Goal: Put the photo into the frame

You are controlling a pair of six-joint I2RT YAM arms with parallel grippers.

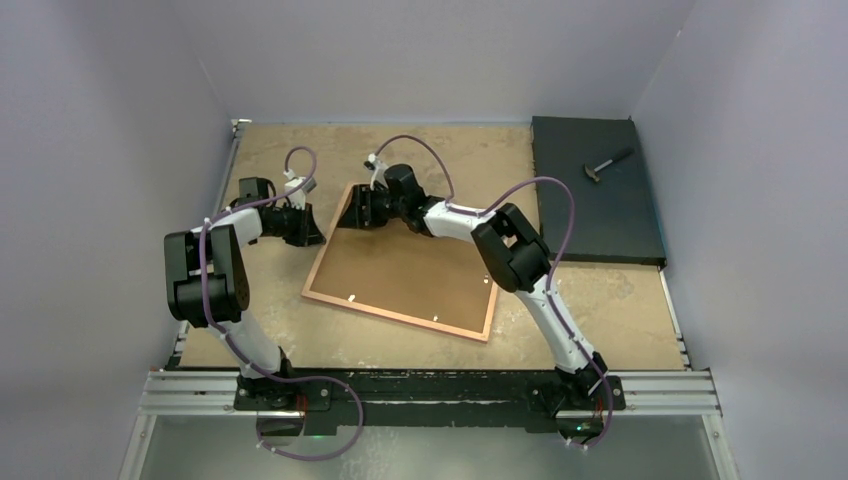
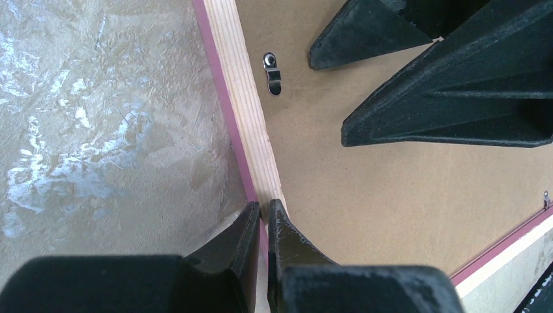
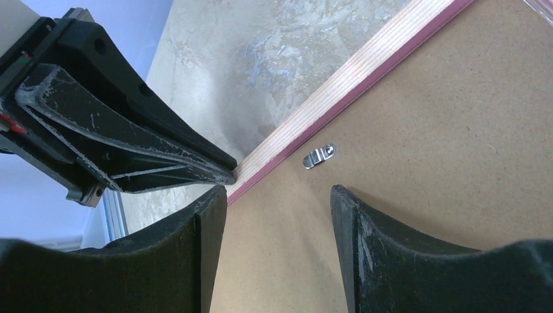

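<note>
The frame (image 1: 395, 315) lies back-up on the table, its pale wood rim (image 2: 244, 104) edged in pink. A brown backing board (image 1: 400, 270) fills it. The photo is hidden. My left gripper (image 1: 315, 238) is at the frame's left edge, shut on the rim, with the pink strip pinched between its fingertips (image 2: 264, 205). My right gripper (image 1: 352, 210) hovers open over the backing board (image 3: 443, 143) near the far left corner, nothing between its fingers. A small metal turn clip (image 3: 319, 155) sits just ahead of it, also visible as the clip (image 2: 272, 72) in the left wrist view.
A black mat (image 1: 595, 190) lies at the back right with a small hammer (image 1: 607, 165) on it. Grey walls close in the table on three sides. An aluminium rail (image 1: 430, 390) holds both arm bases at the near edge.
</note>
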